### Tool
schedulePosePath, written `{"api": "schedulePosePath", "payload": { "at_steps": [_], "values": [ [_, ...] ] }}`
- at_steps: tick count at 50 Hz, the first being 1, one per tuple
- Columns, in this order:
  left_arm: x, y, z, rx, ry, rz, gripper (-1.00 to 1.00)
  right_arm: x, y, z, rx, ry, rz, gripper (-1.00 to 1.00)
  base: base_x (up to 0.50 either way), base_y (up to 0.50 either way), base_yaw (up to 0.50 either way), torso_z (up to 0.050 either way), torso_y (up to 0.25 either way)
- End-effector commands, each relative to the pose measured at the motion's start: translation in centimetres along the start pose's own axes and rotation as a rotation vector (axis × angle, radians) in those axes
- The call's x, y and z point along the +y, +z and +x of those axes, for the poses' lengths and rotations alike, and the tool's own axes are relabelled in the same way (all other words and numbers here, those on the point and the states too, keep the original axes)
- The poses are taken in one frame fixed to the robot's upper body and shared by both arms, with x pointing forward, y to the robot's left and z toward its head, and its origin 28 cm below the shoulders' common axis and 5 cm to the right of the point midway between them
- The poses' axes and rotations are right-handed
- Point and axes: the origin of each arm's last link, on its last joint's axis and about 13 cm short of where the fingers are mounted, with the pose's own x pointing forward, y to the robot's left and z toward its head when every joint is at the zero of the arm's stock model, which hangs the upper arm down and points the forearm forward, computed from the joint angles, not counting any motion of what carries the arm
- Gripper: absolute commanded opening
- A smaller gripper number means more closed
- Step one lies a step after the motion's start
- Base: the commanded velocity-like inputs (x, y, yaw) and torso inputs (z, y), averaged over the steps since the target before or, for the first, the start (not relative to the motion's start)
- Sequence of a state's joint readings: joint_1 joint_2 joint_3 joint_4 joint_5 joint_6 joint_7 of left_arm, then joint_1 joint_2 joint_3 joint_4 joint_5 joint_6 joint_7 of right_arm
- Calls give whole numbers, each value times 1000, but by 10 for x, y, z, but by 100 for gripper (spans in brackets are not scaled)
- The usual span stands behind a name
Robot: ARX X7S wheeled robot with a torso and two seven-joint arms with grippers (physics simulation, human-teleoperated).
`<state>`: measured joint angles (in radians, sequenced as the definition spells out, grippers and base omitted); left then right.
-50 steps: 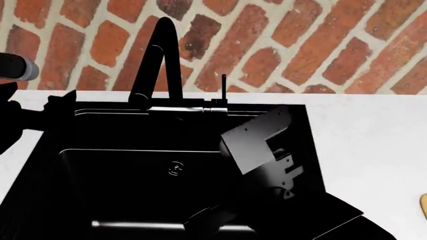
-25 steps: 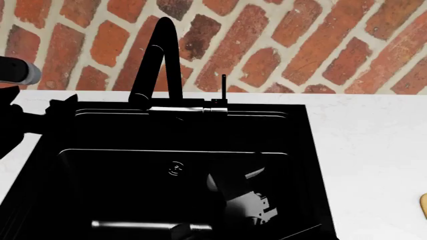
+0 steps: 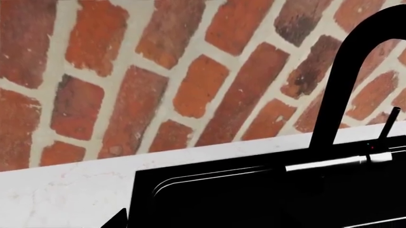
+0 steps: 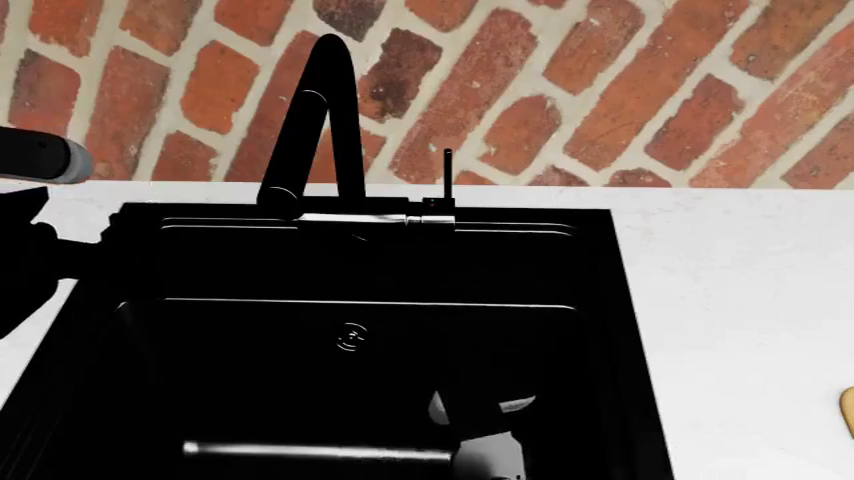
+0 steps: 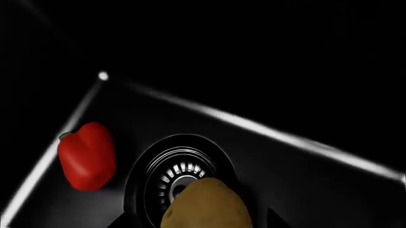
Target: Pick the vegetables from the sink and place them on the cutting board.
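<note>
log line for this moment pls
phase: reach | right claw: down in sink | potato on drain | bell pepper beside | cutting board: bare

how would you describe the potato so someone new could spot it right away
Look into the black sink and find the round drain on its floor. The potato lies partly over that drain: oval, tan-yellow and matte, unlike the glossy red bell pepper lying apart beside it.

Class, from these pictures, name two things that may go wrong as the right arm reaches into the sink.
1. The potato lies partly over the round drain; being rounded, it may roll when nudged.
2. The bell pepper rests near the basin wall, leaving little finger room on that side. The head view shows neither vegetable inside the dark sink.
</note>
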<state>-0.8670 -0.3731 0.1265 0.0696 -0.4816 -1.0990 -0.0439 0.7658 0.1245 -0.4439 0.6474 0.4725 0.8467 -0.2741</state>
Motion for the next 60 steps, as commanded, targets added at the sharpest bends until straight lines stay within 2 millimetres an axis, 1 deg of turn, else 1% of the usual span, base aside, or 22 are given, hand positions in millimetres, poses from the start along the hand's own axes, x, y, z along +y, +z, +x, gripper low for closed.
{"api": "schedulePosePath", "payload": {
  "at_steps": [1, 7, 9, 15, 20, 28, 29, 32, 36, 37, 39, 42, 44, 54, 58, 60],
  "values": [
    [-1, -3, 2, 8, -1, 0, 100, -5, -9, 16, 51, -7, 25, 100, 0, 0, 0, 0, 0],
    [1, -5, 0, 14, -3, -1, 100, -4, -4, 21, 85, -6, 7, 100, 0, 0, 0, 0, 0],
    [-1, -5, 2, 14, -3, -2, 100, -4, -3, 23, 94, -1, 8, 100, 0, 0, 0, 0, 0],
    [3, -9, 2, 22, 0, -6, 100, -4, -13, 28, 159, 39, 20, 100, 0, 0, 0, 0, 0],
    [0, -9, 4, 23, 2, -5, 100, -5, -12, 27, 157, 36, 29, 100, 0, 0, 0, 0, 0],
    [0, -9, 3, 25, -4, -4, 100, -8, -15, 27, 151, 11, 48, 100, 0, 0, 0, 0, 0],
    [0, -9, 3, 24, -4, -3, 100, -8, -14, 27, 146, 9, 51, -100, 0, 0, 0, 0, 0],
    [0, -9, 3, 25, -4, -3, 100, -8, -10, 27, 131, -2, 38, -100, 0, 0, 0, 0, 0],
    [0, -8, 3, 24, -6, -3, 100, -7, 5, 22, 73, -11, 11, -100, 0, 0, 0, 0, 0],
    [-1, -9, 3, 24, -6, -2, 100, -6, 6, 21, 69, -10, 10, -100, 0, 0, 0, 0, 0],
    [-1, -9, 3, 24, -8, -4, 100, -4, 18, 12, 28, -10, -6, -100, 0, 0, 0, 0, 0],
    [0, -8, 1, 22, -6, -5, 100, 0, 29, 2, -4, -15, -30, -100, 0, 0, 0, 0, 0],
    [-1, -8, 1, 21, -6, -5, 100, 5, 39, -9, -32, -12, -55, -100, 0, 0, 0, 0, 0],
    [-2, -7, 4, 20, -5, -7, 100, 23, 61, -39, -105, 20, -120, -100, 0, 0, 0, 0, 0],
    [-3, -6, 4, 21, -7, -5, 100, 30, 71, -53, -146, 29, -141, -100, 0, 0, 0, 0, 0],
    [-3, -6, 4, 20, -6, -7, 100, 34, 78, -63, -185, 31, -151, -100, 0, 0, 0, 0, 0]
  ]
}}
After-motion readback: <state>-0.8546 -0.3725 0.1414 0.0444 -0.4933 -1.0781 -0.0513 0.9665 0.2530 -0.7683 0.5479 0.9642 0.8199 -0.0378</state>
